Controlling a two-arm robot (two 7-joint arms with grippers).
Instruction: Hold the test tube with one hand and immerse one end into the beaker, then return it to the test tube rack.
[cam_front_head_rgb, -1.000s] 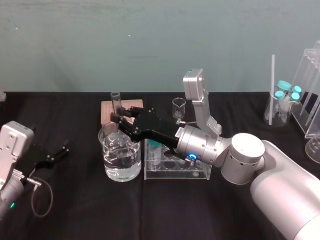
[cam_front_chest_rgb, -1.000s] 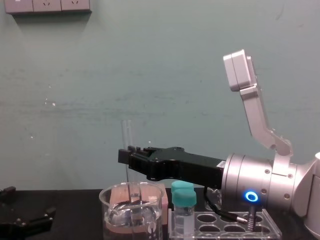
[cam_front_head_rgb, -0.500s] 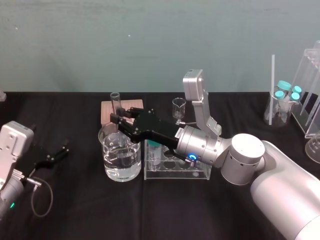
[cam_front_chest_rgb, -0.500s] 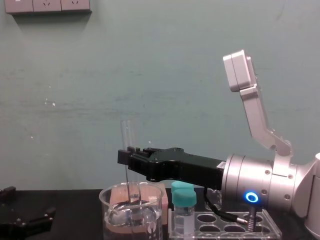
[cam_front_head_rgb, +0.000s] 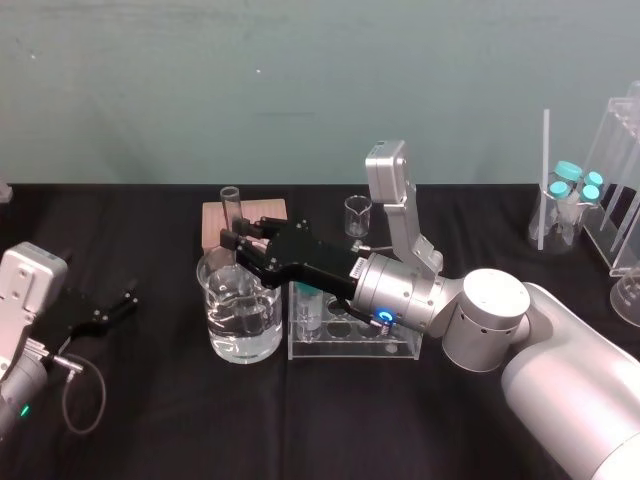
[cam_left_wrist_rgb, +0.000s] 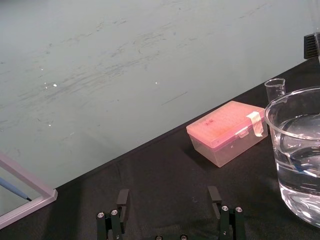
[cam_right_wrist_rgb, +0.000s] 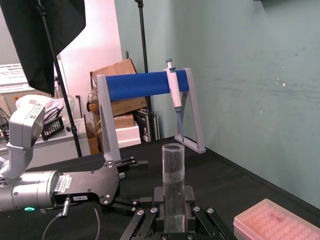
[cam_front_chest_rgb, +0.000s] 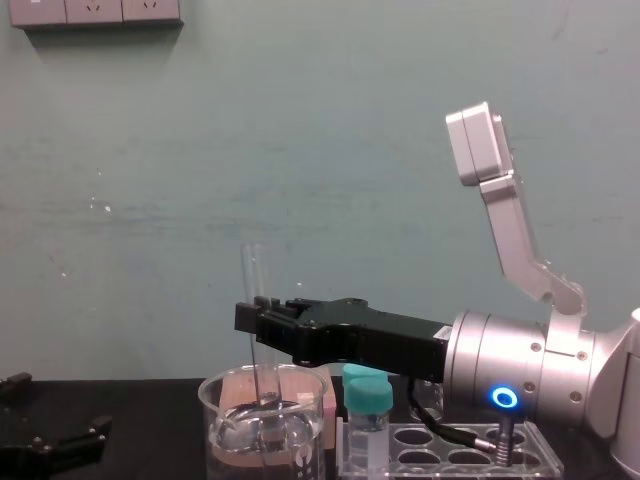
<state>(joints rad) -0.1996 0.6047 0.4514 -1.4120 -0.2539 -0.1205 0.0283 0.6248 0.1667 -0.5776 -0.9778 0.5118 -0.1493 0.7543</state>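
My right gripper (cam_front_head_rgb: 235, 243) is shut on the test tube (cam_front_head_rgb: 232, 212), a thin clear glass tube held upright over the beaker (cam_front_head_rgb: 240, 318). The chest view shows the test tube (cam_front_chest_rgb: 252, 285) passing down between the right gripper's (cam_front_chest_rgb: 258, 312) fingers, its lower end inside the rim of the water-filled beaker (cam_front_chest_rgb: 228, 440), near the water surface. In the right wrist view the test tube (cam_right_wrist_rgb: 173, 185) stands between the fingers. The clear test tube rack (cam_front_head_rgb: 400, 345) sits just right of the beaker. My left gripper (cam_front_head_rgb: 125, 300) rests open at the table's left, also seen as the left gripper (cam_left_wrist_rgb: 167, 195).
A pink box (cam_front_head_rgb: 262, 213) lies behind the beaker, and a tiny beaker (cam_front_head_rgb: 357, 215) stands behind the rack. A teal-capped vial (cam_front_chest_rgb: 368, 400) stands in the rack. More teal-capped vials (cam_front_head_rgb: 575, 185) and clear stands are at the far right. A pipette stand (cam_right_wrist_rgb: 145, 82) is beyond the left arm.
The right gripper has hardly moved, keeping the test tube at about the same height in the beaker. The left arm has not moved.
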